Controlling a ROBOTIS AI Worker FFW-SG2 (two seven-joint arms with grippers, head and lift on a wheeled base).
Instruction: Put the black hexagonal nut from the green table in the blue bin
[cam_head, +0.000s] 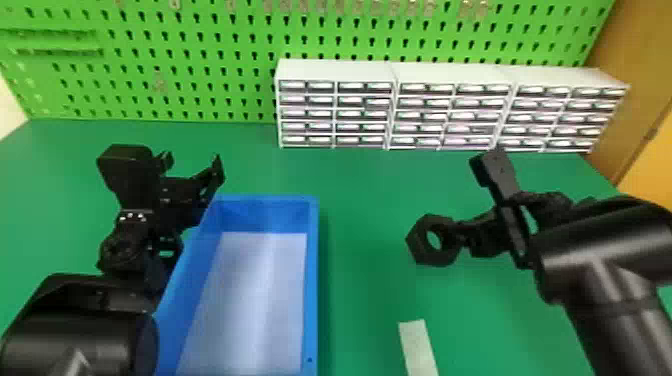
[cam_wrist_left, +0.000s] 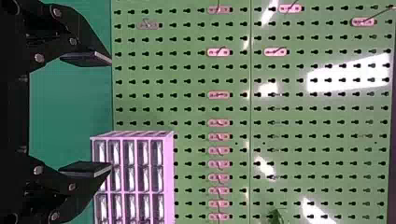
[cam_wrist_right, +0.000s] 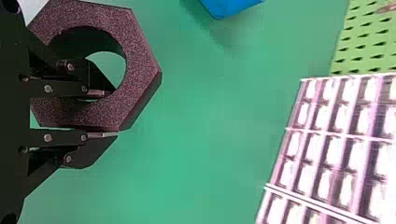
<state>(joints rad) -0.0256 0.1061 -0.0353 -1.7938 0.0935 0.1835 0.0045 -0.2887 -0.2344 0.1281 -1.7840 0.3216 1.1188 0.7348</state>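
Observation:
The black hexagonal nut (cam_head: 420, 250) hangs over the green table, right of the blue bin (cam_head: 311, 280), held by my right gripper (cam_head: 466, 235). In the right wrist view one finger of the right gripper (cam_wrist_right: 103, 114) passes into the hole of the nut (cam_wrist_right: 140, 70) and the other presses its outer side. My left gripper (cam_head: 192, 172) is parked at the bin's far left corner, and the left gripper (cam_wrist_left: 88, 113) stands open with nothing between its fingers. The bin's corner (cam_wrist_right: 226, 7) also appears in the right wrist view.
White drawer cabinets (cam_head: 335, 115) line the back of the green table (cam_head: 365, 180), before a green pegboard (cam_head: 200, 65). A pale strip (cam_head: 419, 345) lies on the table near the front, right of the bin.

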